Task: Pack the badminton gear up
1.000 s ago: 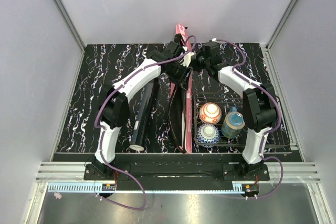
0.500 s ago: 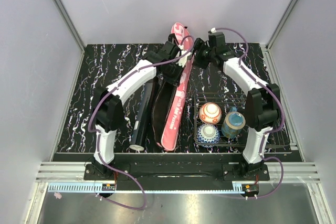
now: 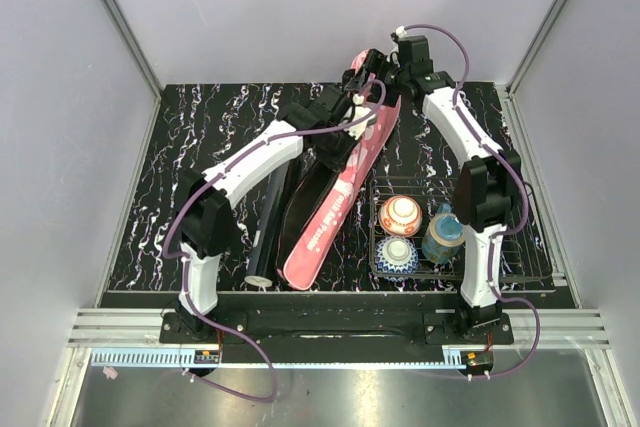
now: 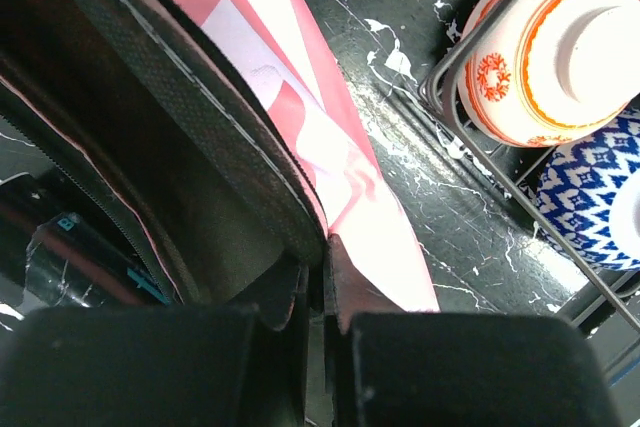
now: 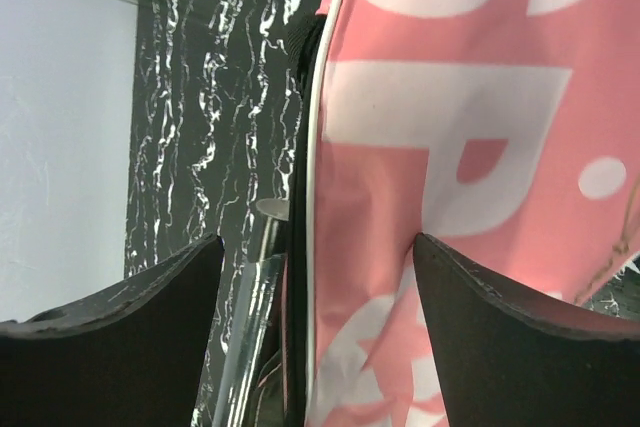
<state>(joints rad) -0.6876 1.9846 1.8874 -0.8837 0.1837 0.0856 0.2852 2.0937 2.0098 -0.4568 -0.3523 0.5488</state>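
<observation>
A long pink racket cover (image 3: 345,182) with white lettering lies slanted across the table, its black inside showing along the left edge. My left gripper (image 3: 348,125) is shut on the cover's edge (image 4: 330,147) near the far end; the jaws (image 4: 325,282) pinch the seam between them. Over the cover's far tip my right gripper (image 3: 368,69) stands open. In its wrist view the fingers (image 5: 315,287) straddle the pink fabric (image 5: 450,147) without touching it. A long black tube (image 3: 268,227) with a white cap lies left of the cover, seen glossy (image 5: 245,337) beside it.
A black wire basket (image 3: 500,267) at the right holds an orange-patterned bowl (image 3: 400,214), a blue-patterned bowl (image 3: 397,255) and a cup (image 3: 444,235). The basket wire (image 4: 440,97) and both bowls (image 4: 560,47) lie close to the cover's right side. Grey walls surround the table.
The right gripper opened, let go of the cover and drew back. The left gripper shut on the cover's edge. The cover's far end swung right, its near end left, pink face up.
</observation>
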